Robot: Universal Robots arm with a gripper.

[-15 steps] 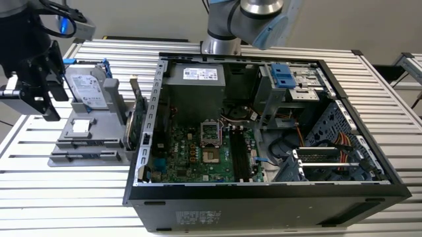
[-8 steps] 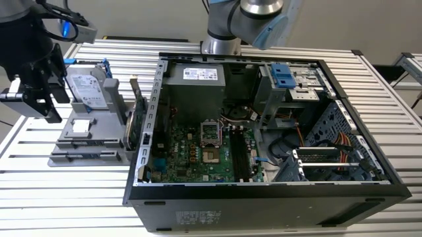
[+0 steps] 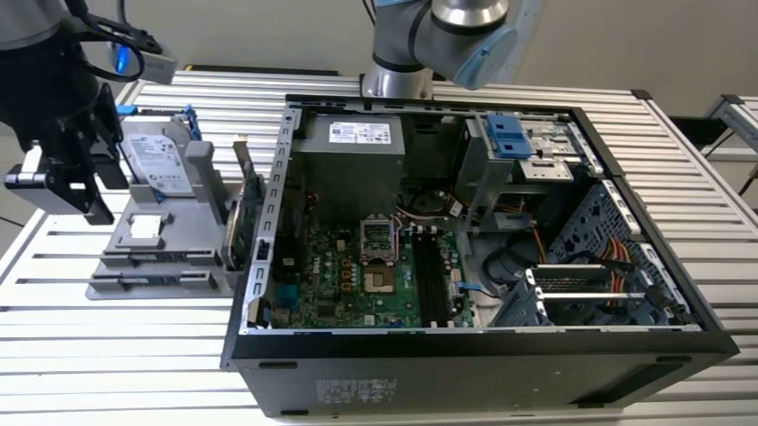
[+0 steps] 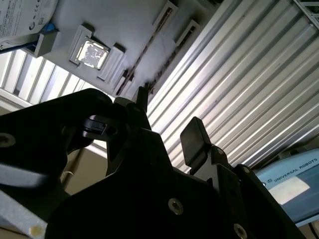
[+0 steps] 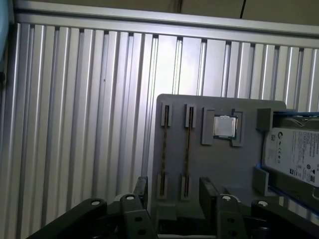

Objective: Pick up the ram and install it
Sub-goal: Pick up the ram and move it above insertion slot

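End effector [image 5: 174, 191]: fingers wide apart, holding nothing, hovers over grey tray [image 5: 224, 164] at the exterior view's left. Ram [image 5: 188, 149]: apparently the thin edge-on strip in a tray slot, just below. Its long axis lies square to the closing direction.

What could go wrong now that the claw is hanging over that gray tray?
The open gripper hangs over two narrow slots side by side in the gray holder. The ram, seemingly edge-on there, is thin, so fingers could miss it or catch a slot wall. The processor chip and hard drive sit close by and could get knocked.
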